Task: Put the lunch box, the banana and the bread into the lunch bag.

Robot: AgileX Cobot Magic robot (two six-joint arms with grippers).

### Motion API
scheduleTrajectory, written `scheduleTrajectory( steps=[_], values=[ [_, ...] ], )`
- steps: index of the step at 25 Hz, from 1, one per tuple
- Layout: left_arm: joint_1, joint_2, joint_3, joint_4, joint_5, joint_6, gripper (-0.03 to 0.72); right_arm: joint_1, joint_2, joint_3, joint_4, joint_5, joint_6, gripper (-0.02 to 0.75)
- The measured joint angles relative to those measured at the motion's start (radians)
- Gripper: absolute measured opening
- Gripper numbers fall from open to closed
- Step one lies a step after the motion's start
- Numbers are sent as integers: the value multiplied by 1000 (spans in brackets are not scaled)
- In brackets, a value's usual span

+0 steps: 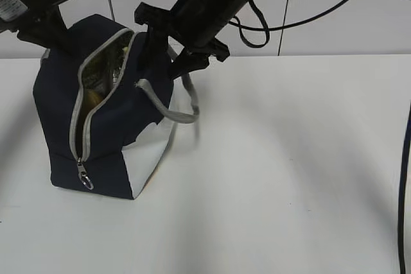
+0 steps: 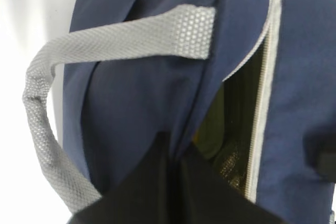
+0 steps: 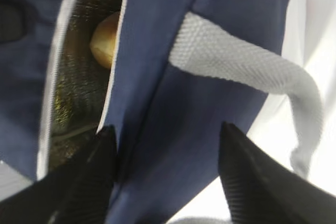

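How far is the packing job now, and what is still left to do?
The bread already lies inside the lunch bag; the table shows no loose food. The lunch box and banana cannot be made out in the opening. The left hand pinches one flap shut; the right hand straddles the other flap, open. Left: let go, perhaps zip.

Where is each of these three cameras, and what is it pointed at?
Exterior view: off the table, slanting down at the lunch bag; both black arms reach in from above.
Left wrist view: on the left arm, close against the bag's side and handle; the left tool pinches fabric.
Right wrist view: on the right arm, facing the opening, bread inside; the right tool straddles the edge.
All show the bag.
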Motion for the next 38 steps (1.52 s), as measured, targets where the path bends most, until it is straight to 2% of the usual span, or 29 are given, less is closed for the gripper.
scheduleTrajectory(
  steps=[2,4,7,9,12,17,22,29,38],
  values=[
    [0,0,0,0,0,0,-3,0,17,0,5,-7,2,372],
    [0,0,0,-1,0,0,-3,0,19,0,6,-15,2,272],
    [0,0,0,-2,0,0,-3,0,21,-9,7,-16,-7,72],
    [0,0,0,-9,0,0,-3,0,25,-33,1,3,-23,13],
    [0,0,0,-53,1,0,-3,0,31,-101,-60,68,-29,-1],
    [-4,0,0,-198,-17,34,-3,0,36,-274,-212,153,-33,-3],
    [-56,0,0,-256,-90,42,-3,-2,34,-370,-325,159,-12,-3],
    [-124,4,0,-272,-197,42,-3,-2,33,-368,-453,174,3,-3],
    [-141,94,0,-353,-237,44,-3,-2,-1,-219,-545,169,3,-5]
  ],
)
